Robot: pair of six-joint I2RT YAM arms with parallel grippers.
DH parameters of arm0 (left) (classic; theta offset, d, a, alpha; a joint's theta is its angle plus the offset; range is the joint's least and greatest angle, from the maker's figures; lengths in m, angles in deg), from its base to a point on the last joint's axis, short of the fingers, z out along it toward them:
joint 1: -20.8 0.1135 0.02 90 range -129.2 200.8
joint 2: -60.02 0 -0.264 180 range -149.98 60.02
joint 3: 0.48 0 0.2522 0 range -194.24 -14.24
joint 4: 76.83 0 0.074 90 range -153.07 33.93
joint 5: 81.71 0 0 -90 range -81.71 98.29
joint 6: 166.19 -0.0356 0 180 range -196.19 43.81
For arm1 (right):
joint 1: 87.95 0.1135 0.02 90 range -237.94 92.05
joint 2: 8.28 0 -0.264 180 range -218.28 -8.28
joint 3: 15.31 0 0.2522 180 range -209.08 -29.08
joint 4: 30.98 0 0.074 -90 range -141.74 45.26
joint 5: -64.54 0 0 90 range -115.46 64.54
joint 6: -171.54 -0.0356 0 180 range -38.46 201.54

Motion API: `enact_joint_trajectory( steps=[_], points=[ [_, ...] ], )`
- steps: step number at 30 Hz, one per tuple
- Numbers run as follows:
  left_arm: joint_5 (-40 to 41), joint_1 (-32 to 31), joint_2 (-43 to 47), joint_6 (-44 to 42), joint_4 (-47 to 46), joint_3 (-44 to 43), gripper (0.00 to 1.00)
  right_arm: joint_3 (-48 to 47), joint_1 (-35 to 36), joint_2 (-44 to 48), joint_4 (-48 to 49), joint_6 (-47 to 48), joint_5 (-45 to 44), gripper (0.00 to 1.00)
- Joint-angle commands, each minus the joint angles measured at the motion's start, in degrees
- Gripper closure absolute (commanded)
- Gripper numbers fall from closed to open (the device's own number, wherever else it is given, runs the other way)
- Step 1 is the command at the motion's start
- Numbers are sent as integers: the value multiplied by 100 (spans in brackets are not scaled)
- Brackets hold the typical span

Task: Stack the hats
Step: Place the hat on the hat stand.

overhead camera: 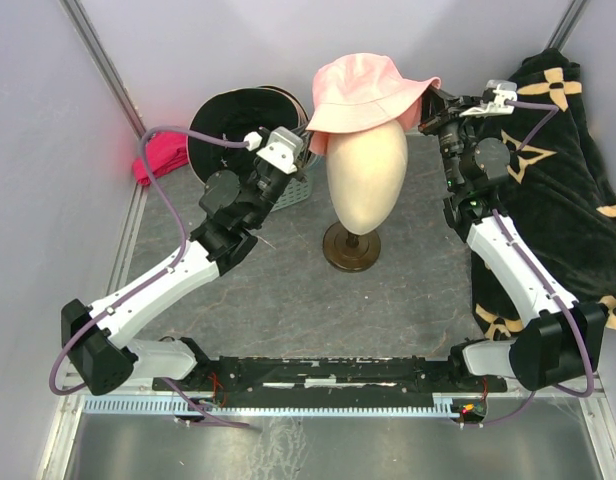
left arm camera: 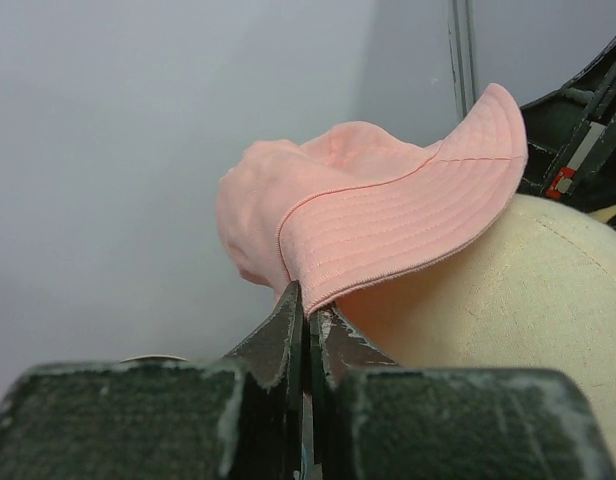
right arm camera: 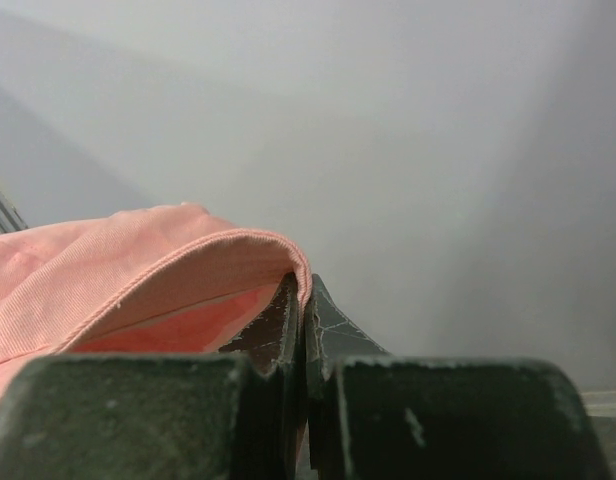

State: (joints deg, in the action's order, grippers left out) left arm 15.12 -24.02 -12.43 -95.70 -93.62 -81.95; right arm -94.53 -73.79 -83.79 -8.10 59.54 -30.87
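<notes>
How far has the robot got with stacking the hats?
Looks done: the pink hat sits on the cream head form. In hand: the left gripper and the right gripper each pinch its brim, one on each side. Left to do: letting go, then at least the black hat, lying on the basket at the left.

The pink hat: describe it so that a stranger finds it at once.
Find the cream egg-shaped mannequin head mid-table. The pink fabric bucket hat sits on top. Its neighbour, the black round-brimmed hat at left, rests on a pale basket.
</notes>
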Motion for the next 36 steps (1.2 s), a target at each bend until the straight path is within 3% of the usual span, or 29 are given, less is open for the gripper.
enact_joint_trajectory(
  steps=[1, 13, 21, 30, 36],
  points=[
    [226, -7, 367, -292, -1074, 117, 96, -192, -102, 49, 414, 38, -354, 98],
    [298, -3, 701, -353, -2333, 1196, 91, 1103, -99, 388, 1658, -58, -635, 94],
    [334, -7, 864, -198, -2604, 1485, 89, 1626, -98, 519, 1987, -29, -908, 93],
    [177, -5, 745, 56, -2583, 1421, 91, 1587, -104, 512, 1956, -108, -636, 90],
    [-22, -7, 585, 67, -2389, 1143, 97, 1334, -97, 570, 1351, 11, -443, 81]
  ],
)
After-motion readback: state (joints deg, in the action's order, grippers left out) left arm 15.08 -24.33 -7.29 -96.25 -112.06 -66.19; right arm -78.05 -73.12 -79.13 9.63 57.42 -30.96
